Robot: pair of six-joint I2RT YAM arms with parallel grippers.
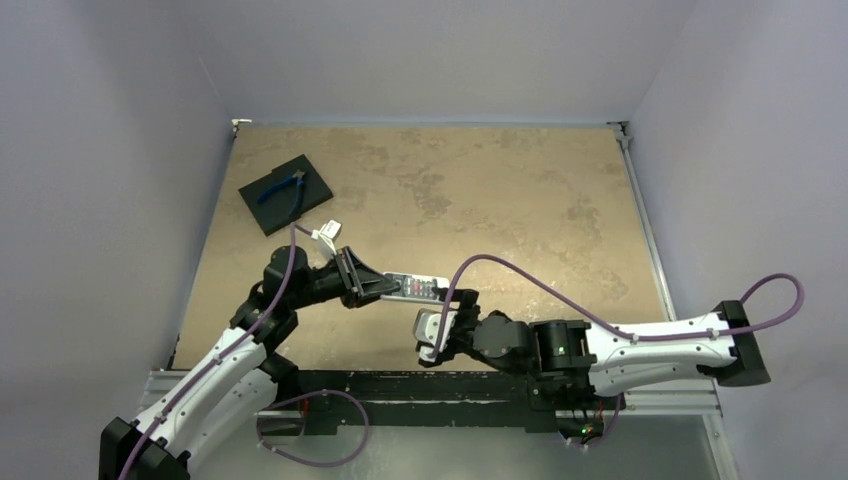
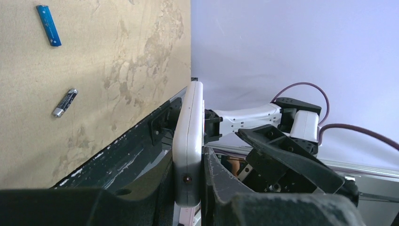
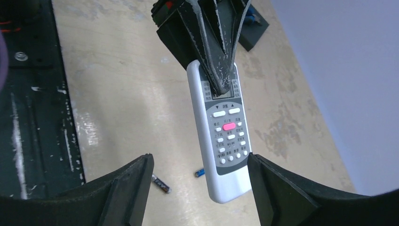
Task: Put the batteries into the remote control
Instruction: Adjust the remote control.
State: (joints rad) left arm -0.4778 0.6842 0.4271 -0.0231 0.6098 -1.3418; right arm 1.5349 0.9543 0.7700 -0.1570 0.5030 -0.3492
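Two loose cells lay on the table (image 2: pixel 117 56): blue battery (image 2: pixel 49 25) and grey battery (image 2: pixel 65 102), apart. Left gripper (image 1: pixel 372 285) clamped the remote (image 3: pixel 223 141) by its screen end, off the table; right gripper (image 3: pixel 200 160) hung open near its free end. Batteries judged light, slick, roll-prone: pinch mid-barrel

Left gripper (image 1: pixel 385 288) clamped — right gripper (image 3: pixel 198 160) spread wide.

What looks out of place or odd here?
The remote control is off the table, clamped at its screen end by the left gripper, buttons facing the open right gripper. The blue battery and dark battery lie loose on the table.
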